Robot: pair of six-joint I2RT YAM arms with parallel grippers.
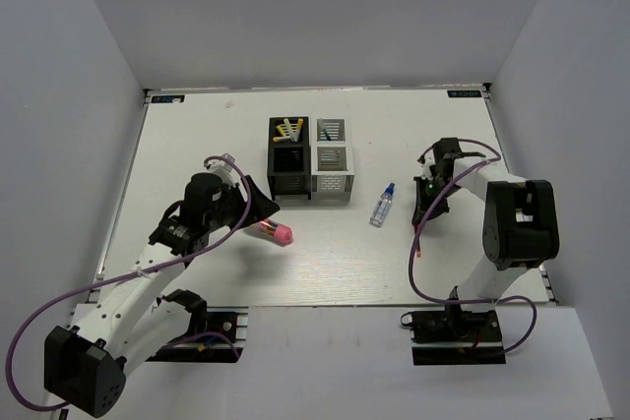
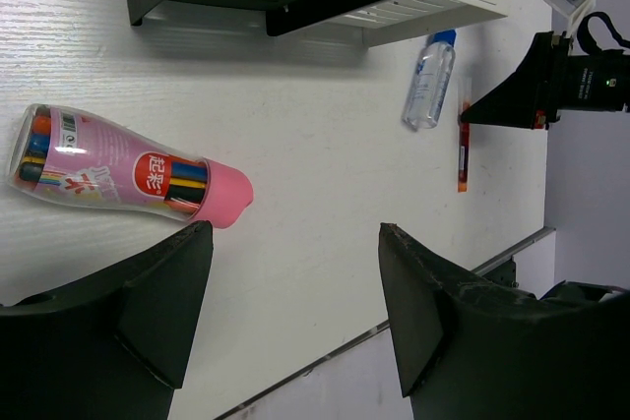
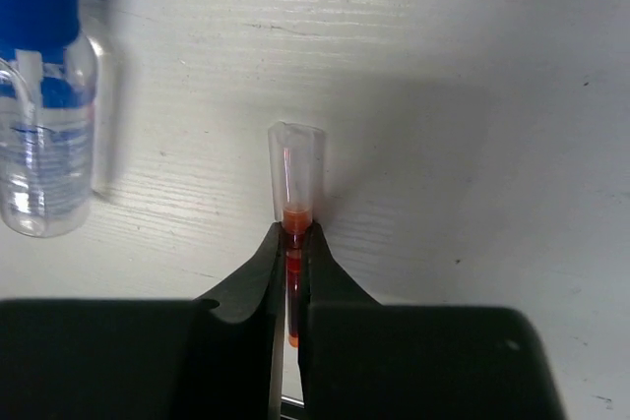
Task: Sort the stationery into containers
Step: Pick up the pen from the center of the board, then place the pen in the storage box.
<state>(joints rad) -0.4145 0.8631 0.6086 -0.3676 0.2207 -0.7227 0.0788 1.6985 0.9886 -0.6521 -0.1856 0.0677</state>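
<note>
The red pen (image 3: 295,176) lies on the white table, and my right gripper (image 3: 294,233) is shut on its barrel just behind the clear cap. From above, this gripper (image 1: 422,215) is right of the small blue-capped bottle (image 1: 382,206). The pink-and-clear cylinder (image 2: 118,169) lies on its side, just ahead of my open left gripper (image 2: 295,233) and off to its left finger. Nothing is between the left fingers. The black container (image 1: 288,159) and the silver-white container (image 1: 333,159) stand side by side mid-table. Yellow and white pens (image 1: 288,129) stand in the black one's back cell, a green pen (image 1: 330,130) in the silver-white one's.
White walls close in the table (image 1: 197,145) on the left, back and right. The right arm's purple cable (image 1: 418,277) loops over the table near its front edge. The bottle (image 3: 44,95) lies close to the left of the right gripper.
</note>
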